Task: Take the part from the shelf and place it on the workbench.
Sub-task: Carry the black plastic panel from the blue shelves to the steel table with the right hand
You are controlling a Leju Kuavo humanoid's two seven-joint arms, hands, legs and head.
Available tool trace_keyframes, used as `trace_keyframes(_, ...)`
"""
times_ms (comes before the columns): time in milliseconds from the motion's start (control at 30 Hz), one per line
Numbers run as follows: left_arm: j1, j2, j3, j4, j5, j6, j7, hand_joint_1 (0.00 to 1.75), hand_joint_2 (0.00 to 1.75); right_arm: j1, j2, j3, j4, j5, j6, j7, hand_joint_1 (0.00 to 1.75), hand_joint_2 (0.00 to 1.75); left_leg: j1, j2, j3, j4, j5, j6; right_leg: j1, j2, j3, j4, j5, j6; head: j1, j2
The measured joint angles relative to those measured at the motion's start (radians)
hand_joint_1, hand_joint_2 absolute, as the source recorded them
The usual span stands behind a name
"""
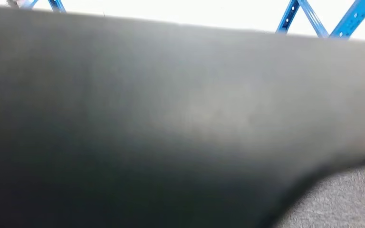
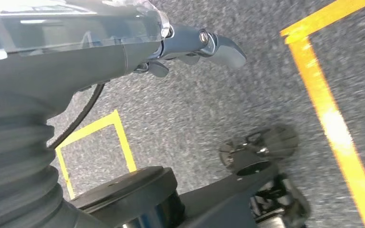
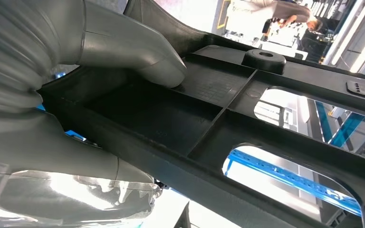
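Right robot hand (image 3: 90,95) clamps the black part (image 3: 247,128), thumb in a ribbed pocket; part sits well above the floor (image 2: 209,109), near the blue shelf (image 1: 313,19). Left robot hand (image 2: 190,45) holds nothing, fingers extended. I'd carry level, slowly.

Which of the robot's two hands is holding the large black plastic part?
The right hand: its thumb presses the ribbed black plastic part. The left hand hangs over grey floor, holding nothing.

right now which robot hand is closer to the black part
Right. The right robot hand grips the black part, thumb pressed on its ribbed inner face. The left robot hand hangs over the floor, holding nothing.
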Motion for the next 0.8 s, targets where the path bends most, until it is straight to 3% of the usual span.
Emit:
trace_keyframes(33,0.0,0.0,0.0,0.0,0.0,0.0,0.0,0.0,1.75,-0.002,0.001,0.0,0.0,0.0,0.0,0.0,1.57,1.75,0.0,0.0,-0.016,0.003,0.012,-0.003,0.0,0.001,0.051,-0.056,0.021,-0.005,0.0,0.0)
trace_keyframes(100,0.0,0.0,0.0,0.0,0.0,0.0,0.0,0.0,1.75,-0.01,0.005,0.0,0.0,0.0,0.001,0.0,1.57,1.75,-0.002,-0.002,-0.036,0.008,0.033,-0.012,0.005,0.002,0.167,-0.213,0.006,-0.014,0.0,0.0)
trace_keyframes(133,-0.001,0.0,-0.001,0.0,-0.001,0.0,0.0,0.0,1.75,-0.012,0.007,0.001,0.0,0.0,0.001,0.0,1.57,1.75,-0.002,-0.002,-0.041,0.007,0.044,-0.017,0.008,0.003,0.203,-0.268,-0.01,-0.019,0.0,0.0)
trace_keyframes(167,-0.001,0.0,-0.001,0.0,-0.001,0.0,0.0,0.0,1.75,-0.014,0.009,0.002,0.0,0.0,0.0,0.001,1.57,1.75,-0.001,-0.002,-0.043,0.003,0.057,-0.023,0.012,0.004,0.219,-0.3,-0.018,-0.023,0.0,0.0)
trace_keyframes(233,0.001,0.0,-0.002,0.0,-0.002,0.001,0.0,0.0,1.75,-0.014,0.01,0.003,0.0,-0.001,-0.001,0.001,1.57,1.75,0.001,-0.003,-0.05,-0.005,0.069,-0.035,0.012,0.002,0.204,-0.309,0.002,-0.036,0.0,0.0)
trace_keyframes(267,0.002,0.0,-0.003,0.0,-0.002,0.002,0.002,0.0,1.75,-0.014,0.011,0.003,0.0,-0.002,-0.003,0.001,1.57,1.75,0.002,-0.004,-0.058,0.007,0.048,-0.04,0.01,-0.001,0.192,-0.311,0.015,-0.045,0.0,0.0)
trace_keyframes(300,0.004,0.0,-0.003,0.0,-0.002,0.002,0.003,0.0,1.75,-0.014,0.011,0.003,0.0,-0.003,-0.004,0.001,1.57,1.75,0.003,-0.004,-0.069,0.038,0.005,-0.044,0.008,-0.003,0.178,-0.314,0.03,-0.053,0.0,0.0)
trace_keyframes(367,0.004,0.001,-0.005,0.0,-0.003,0.002,0.005,0.0,1.75,-0.014,0.013,0.003,0.001,-0.005,-0.01,0.002,1.57,1.75,0.005,-0.005,-0.098,0.161,-0.109,-0.049,0.01,-0.007,0.143,-0.312,0.059,-0.062,0.0,0.0)
trace_keyframes(400,0.004,0.001,-0.006,0.0,-0.003,0.002,0.006,0.0,1.75,-0.014,0.013,0.002,0.001,-0.006,-0.014,0.002,1.57,1.75,0.006,-0.004,-0.106,0.228,-0.142,-0.052,0.011,-0.008,0.124,-0.31,0.074,-0.063,0.0,0.0)
trace_keyframes(433,0.003,0.001,-0.006,0.0,-0.004,0.002,0.006,0.0,1.75,-0.014,0.013,0.002,0.001,-0.006,-0.018,0.003,1.57,1.75,0.006,-0.004,-0.107,0.279,-0.147,-0.054,0.012,-0.009,0.104,-0.307,0.088,-0.063,0.0,0.0)
trace_keyframes(467,0.003,0.001,-0.006,0.0,-0.004,0.002,0.007,0.0,1.75,-0.014,0.013,0.002,0.001,-0.007,-0.021,0.003,1.57,1.75,0.006,-0.005,-0.092,0.301,-0.125,-0.054,0.013,-0.009,0.082,-0.302,0.101,-0.062,0.0,0.0)
trace_keyframes(533,0.002,0.001,-0.007,0.0,-0.004,0.002,0.01,0.0,1.75,-0.015,0.014,0.002,0.001,-0.009,-0.023,0.004,1.57,1.75,0.005,-0.005,-0.015,0.246,-0.069,-0.049,0.014,-0.009,0.04,-0.29,0.126,-0.058,0.0,0.0)
trace_keyframes(567,-0.001,0.001,-0.007,0.0,-0.004,0.002,0.011,0.0,1.75,-0.015,0.015,0.001,0.0,-0.009,-0.024,0.004,1.57,1.75,0.003,-0.005,0.049,0.171,-0.07,-0.044,0.016,-0.008,0.023,-0.283,0.137,-0.055,0.0,0.0)
trace_keyframes(633,-0.007,0.002,-0.008,-0.001,-0.005,0.002,0.012,0.0,1.75,-0.014,0.016,-0.001,-0.002,-0.01,-0.025,0.005,1.57,1.75,-0.002,-0.005,0.149,0.027,-0.111,-0.035,0.017,-0.01,0.005,-0.276,0.158,-0.045,0.0,0.0)
trace_keyframes(667,-0.01,0.002,-0.008,-0.001,-0.005,0.002,0.012,0.0,1.75,-0.014,0.016,-0.002,-0.003,-0.011,-0.026,0.006,1.57,1.75,-0.006,-0.005,0.172,-0.015,-0.128,-0.03,0.017,-0.011,0.001,-0.277,0.169,-0.039,0.0,0.0)
trace_keyframes(733,-0.009,0.002,-0.008,0.0,-0.005,0.002,0.012,0.0,1.75,-0.012,0.016,-0.006,-0.003,-0.012,-0.029,0.007,1.57,1.75,-0.006,-0.002,0.16,-0.028,-0.113,-0.02,0.014,-0.011,-0.005,-0.282,0.186,-0.027,0.0,0.0)
trace_keyframes(767,-0.008,0.001,-0.008,0.0,-0.006,0.001,0.012,0.0,1.75,-0.01,0.015,-0.007,-0.003,-0.012,-0.031,0.007,1.57,1.75,-0.004,0.0,0.148,-0.029,-0.1,-0.013,0.012,-0.009,-0.013,-0.272,0.169,-0.022,0.0,0.0)
trace_keyframes(800,-0.008,0.001,-0.008,0.0,-0.007,0.0,0.012,0.0,1.75,-0.008,0.014,-0.009,-0.004,-0.013,-0.034,0.007,1.57,1.75,-0.002,0.002,0.133,-0.031,-0.084,-0.006,0.011,-0.006,-0.024,-0.247,0.131,-0.017,0.0,0.0)
